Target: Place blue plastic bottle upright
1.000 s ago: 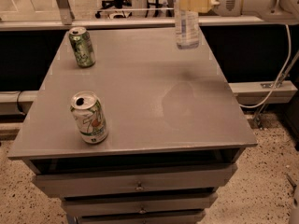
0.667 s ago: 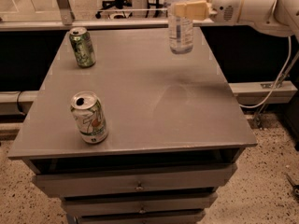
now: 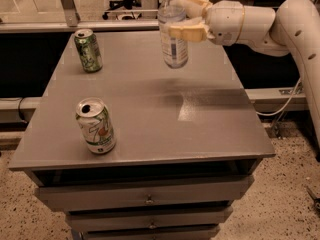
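Gripper [image 3: 176,18] in from right, pinching bottle [image 3: 175,51] just under neck. Bottle vertical, cap up, over table [image 3: 150,109] back half. Base well above the tabletop, in the air. Guessing straight down next.

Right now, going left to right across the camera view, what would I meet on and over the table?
First the near can → bottle → arm. The far can lines up with the near one, and the gripper clasps the bottle's upper part, so both are left unranked.
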